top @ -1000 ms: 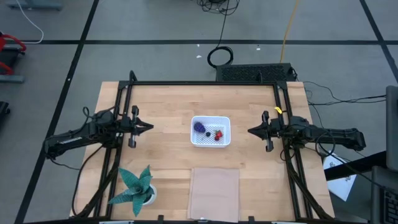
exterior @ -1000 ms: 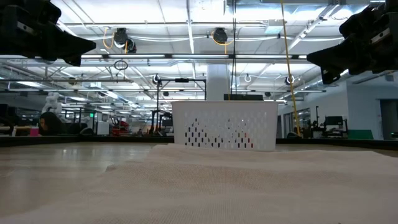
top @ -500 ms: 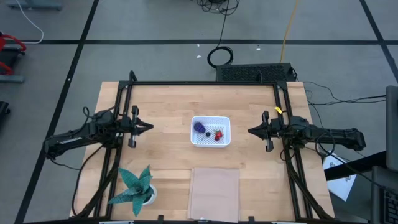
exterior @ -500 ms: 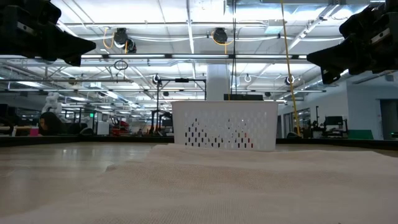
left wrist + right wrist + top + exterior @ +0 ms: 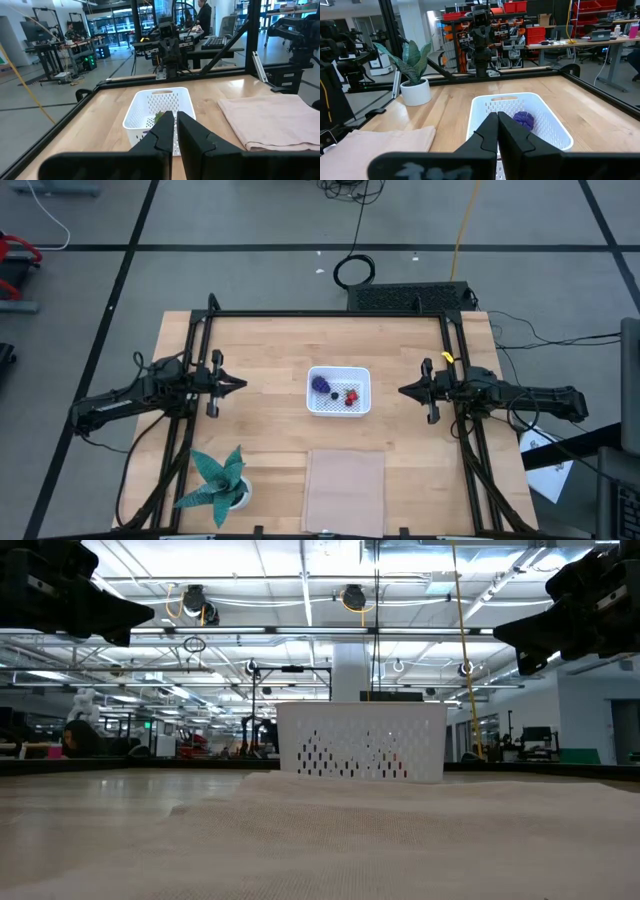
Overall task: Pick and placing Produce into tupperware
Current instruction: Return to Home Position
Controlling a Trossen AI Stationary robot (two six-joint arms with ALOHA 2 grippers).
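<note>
Slots in the white tupperware [image 5: 361, 740] wall let only a red glint through in the low view; the rest of the produce is hidden behind it, and both arms are dark shapes cut off at the upper corners. From above, at the centre of the frame, the rounded-square plastic bin holds the purple lump [image 5: 321, 384], the red piece [image 5: 351, 397] and a dark ball [image 5: 335, 394]; a second ball I can't make out for certain. Its bottom is dotted like mesh. The left gripper [image 5: 243, 384] hovers centre left over the wooden desk [image 5: 270, 345], the right gripper [image 5: 400, 391] centre right, both clenched on nothing and well apart from the bin. A teal spiky potted plant [image 5: 217, 477] stands lower left; a flat pinkish cloth [image 5: 345, 477] lies bottom centre.
</note>
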